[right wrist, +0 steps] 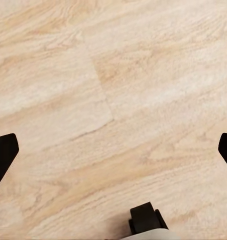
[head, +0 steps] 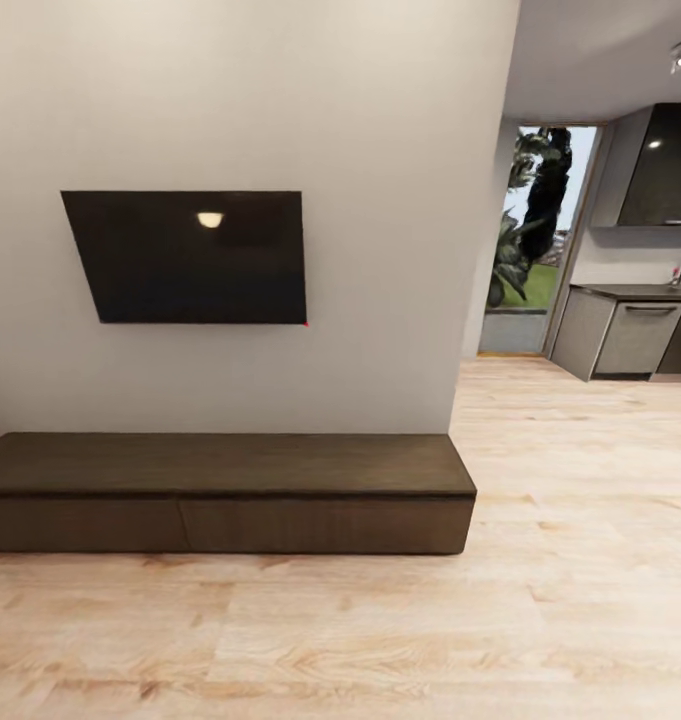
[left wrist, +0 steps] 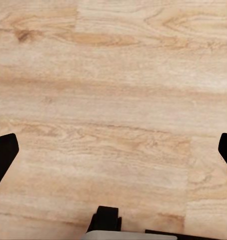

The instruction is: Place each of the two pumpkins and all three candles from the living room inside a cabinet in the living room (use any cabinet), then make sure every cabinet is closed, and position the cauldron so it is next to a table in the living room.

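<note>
A long, low dark brown cabinet sits on the pale wood plank floor against a light grey wall in the head view, its flat drawer fronts flush and shut, its top bare; its left end is cut off by the frame edge. Above it a dark wall-mounted television reflects a single ceiling light. To the right, past the corner of the wall, the floor runs on to a glazed doorway with dark foliage beyond it, too blurred to identify. Further right stand grey kitchen units under a dark countertop, with a black upper cupboard cropped by the frame; what looks like a tap on the counter is too small to be sure of.

In the left wrist view, the left gripper hangs over bare floorboards, its black fingertips spread to opposite edges of the picture with nothing between them. The right gripper is likewise wide apart and empty over the planks.
</note>
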Robot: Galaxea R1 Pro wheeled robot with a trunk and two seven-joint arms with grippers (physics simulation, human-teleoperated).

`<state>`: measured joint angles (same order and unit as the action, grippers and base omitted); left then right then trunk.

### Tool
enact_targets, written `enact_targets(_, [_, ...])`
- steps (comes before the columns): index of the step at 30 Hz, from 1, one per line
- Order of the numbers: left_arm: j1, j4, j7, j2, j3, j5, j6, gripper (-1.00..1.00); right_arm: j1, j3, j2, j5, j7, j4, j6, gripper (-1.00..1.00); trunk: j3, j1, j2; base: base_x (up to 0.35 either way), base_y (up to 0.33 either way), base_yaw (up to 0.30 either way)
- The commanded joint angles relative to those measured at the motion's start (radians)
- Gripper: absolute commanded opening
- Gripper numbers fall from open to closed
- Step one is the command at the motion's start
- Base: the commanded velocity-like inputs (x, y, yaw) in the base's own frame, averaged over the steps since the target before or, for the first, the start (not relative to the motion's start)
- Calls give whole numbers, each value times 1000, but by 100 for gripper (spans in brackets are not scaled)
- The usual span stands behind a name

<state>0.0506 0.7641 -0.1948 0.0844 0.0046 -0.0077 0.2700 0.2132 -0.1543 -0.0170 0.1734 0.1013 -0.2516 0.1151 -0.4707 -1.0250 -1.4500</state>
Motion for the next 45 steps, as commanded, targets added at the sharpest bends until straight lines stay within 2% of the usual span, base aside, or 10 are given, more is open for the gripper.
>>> enact_targets(1, [0, 0, 0, 0, 0, 0, 0, 100, 0, -1, 0, 2, 0, 0, 0, 100, 0, 0, 0, 125, 0, -5])
enact_targets(14, [0, 0, 0, 0, 0, 0, 0, 100, 0, -7, -1, 10, 0, -1, -1, 100, 0, 0, 0, 174, 79, -1])
enact_targets(29, [0, 0, 0, 0, 0, 0, 0, 100, 0, -12, -1, 11, 0, 0, -2, 100, 0, 0, 0, 78, 80, -1])
enact_targets(36, [0, 11, 3, 0, 1, 1, 18, 100, 0, -12, 0, 10, -2, 0, -2, 100, 0, 0, 0, 19, 5, -179])
enact_targets(40, [0, 108, 15, -1, 4, 8, 145, 100, 1, -14, 3, 10, -9, -7, -5, 100, 0, 0, 0, 3, 1, -193])
enact_targets(42, [0, 177, 40, -2, 6, 11, 237, 100, 5, -20, 7, 11, -11, -18, -13, 100, 0, 0, 0, 1, 0, -66])
enact_targets(45, [0, 253, 92, -12, 8, 13, 362, 100, 19, -41, 8, 25, -12, -96, -66, 100, 0, 0, 0, 0, 0, -23])
